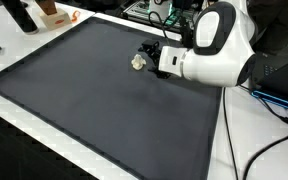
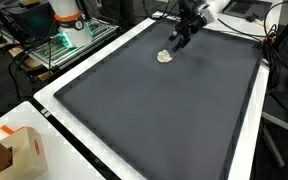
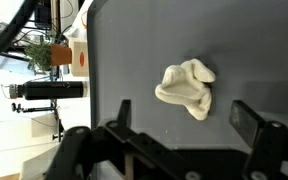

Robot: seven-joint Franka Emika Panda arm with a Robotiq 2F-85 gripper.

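Observation:
A small cream-coloured crumpled object (image 3: 186,87), like a lump of soft putty or cloth, lies on the dark grey mat (image 3: 144,40). It shows in both exterior views (image 1: 137,62) (image 2: 165,56). My gripper (image 3: 189,125) is open, with its two black fingers spread wide and the object just beyond the fingertips, not touched. In the exterior views the gripper (image 1: 150,56) (image 2: 175,38) hovers close beside the object, near the mat's far edge.
The large mat (image 1: 94,100) covers a white table (image 2: 54,110). An orange-and-white box (image 2: 24,150) stands at a table corner, also in the wrist view (image 3: 79,58). Cables (image 1: 274,100) run along the table's side. Shelving and lab gear (image 2: 59,40) stand beyond.

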